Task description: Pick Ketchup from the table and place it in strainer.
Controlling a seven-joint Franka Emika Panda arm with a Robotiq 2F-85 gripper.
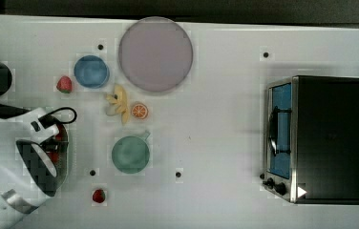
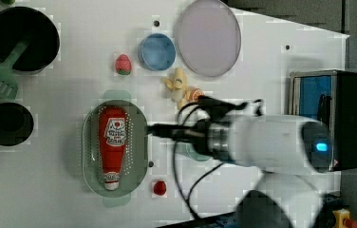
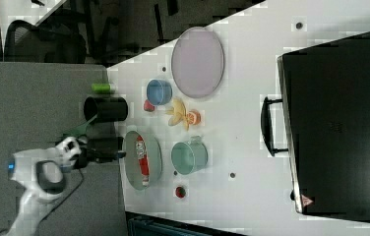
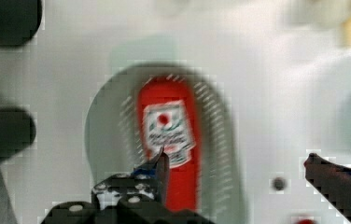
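The jaws stand spread wide and hold nothing: in the wrist view one dark fingertip [image 4: 159,161] hangs over the label of the Ketchup [image 4: 169,140] and the other sits far off to the side, above bare worktop. The gripper [image 4: 234,161] is up in the air above the strainer [image 4: 103,135], touching neither it nor the bottle.

The Ketchup lies flat on its side inside the strainer [image 2: 89,142], lengthwise along the oval (label facing up, the white cap toward the left view's bottom). In the left view the red bottle [image 2: 112,145] fills most of the perforated floor, and the dark front of the gripper [image 2: 155,129] reaches to the strainer's rim on the left view's right. In the right view the bottle [image 3: 141,157] shows as a red strip in the pale green basket [image 3: 154,160], with the arm's white wrist on the right view's left of it.

Outward from the strainer, in the left view: a strawberry [image 2: 159,187] lies on the worktop [image 2: 62,199] just beside its lower end, another strawberry [image 2: 123,64] sits above it next to a blue bowl [image 2: 156,52], and a large pale lilac plate [image 2: 208,37] lies beyond that. A peeled banana [image 2: 179,81] and an orange slice [image 2: 194,94] lie near each other. The teal cup [image 1: 130,154] stands near the strainer in the top view, and a toaster oven [image 1: 328,139] stands well apart at the top view's right. Two black pots [image 2: 23,39] stand at the left view's left edge.
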